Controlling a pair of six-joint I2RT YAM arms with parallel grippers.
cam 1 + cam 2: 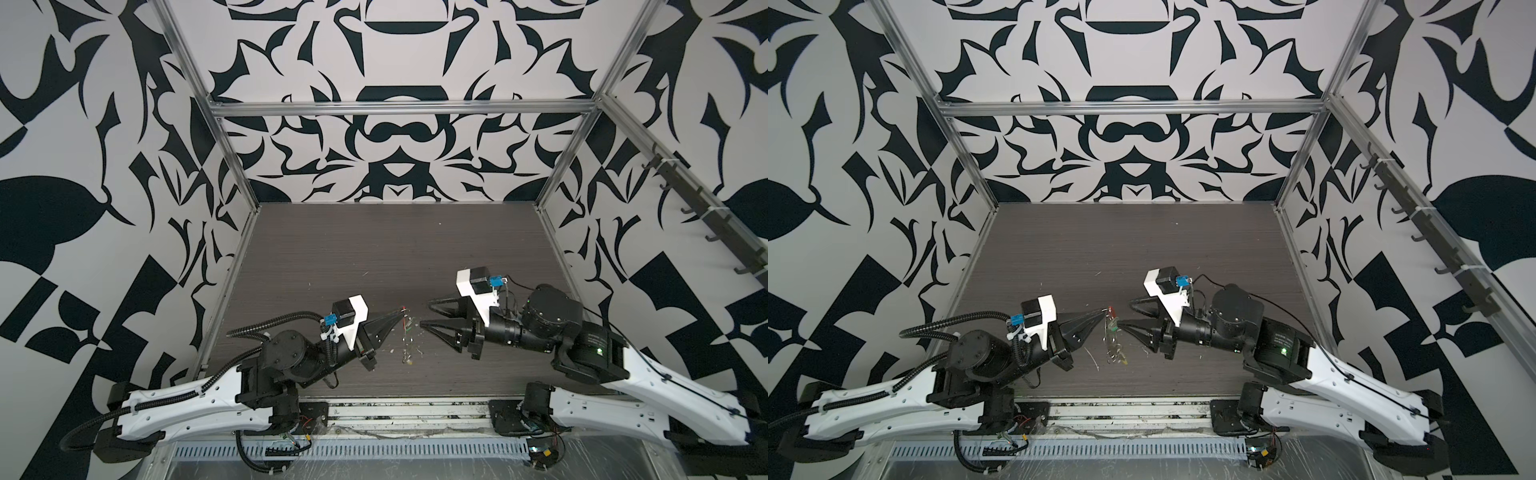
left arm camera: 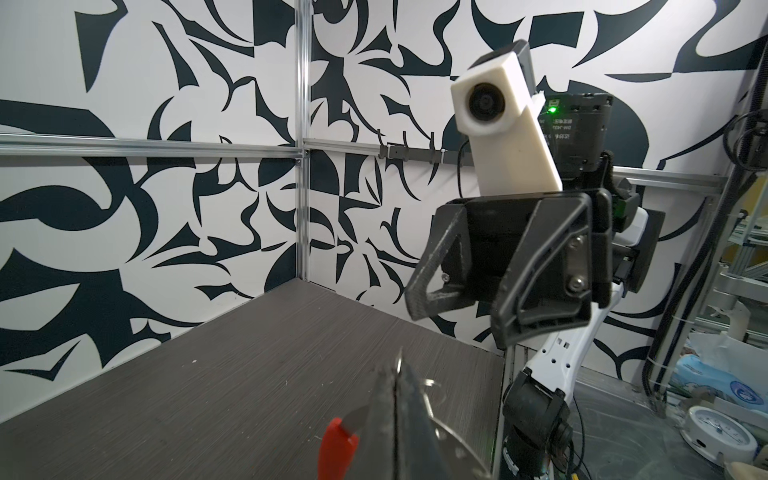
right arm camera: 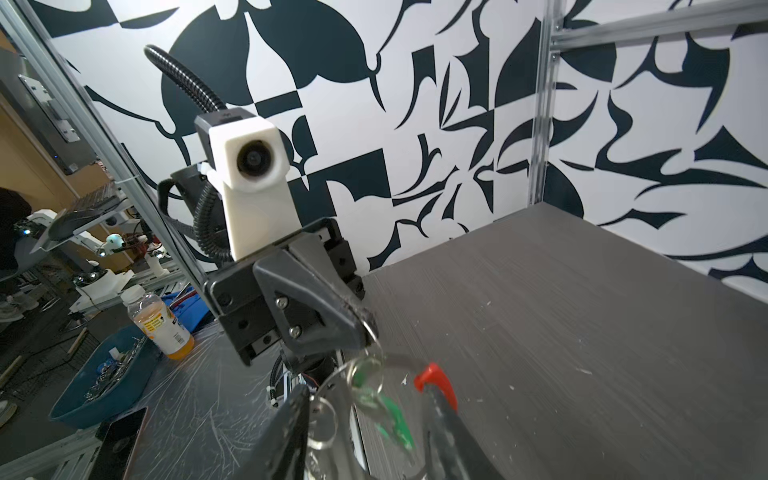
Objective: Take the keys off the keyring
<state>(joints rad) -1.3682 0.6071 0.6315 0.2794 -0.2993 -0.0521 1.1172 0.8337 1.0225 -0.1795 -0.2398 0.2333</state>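
Dark tabletop [image 1: 374, 249], left fingers [image 1: 386, 322] tight on keyring [image 3: 434, 376], right fingers [image 1: 440, 328] apart near keys [image 3: 392, 417].

Lit brightly and diffusely, with only faint soft shadows on the counter [image 1: 374, 257] near 6 o'clock. Sharp across the patterned walls [image 1: 395, 62]. Bowed by wide-angle distortion toward the edges in both top views. Streaked with glare on the plastic sheet [image 1: 1308, 451] at 5 o'clock. Blurred at close range in the wrist views: red sleeve [image 2: 336, 446], green tag [image 3: 395, 422].

Dark grey wood-grain tabletop [image 1: 374, 249]; small white flecks [image 3: 587, 371] scattered across surface, loose, well apart.
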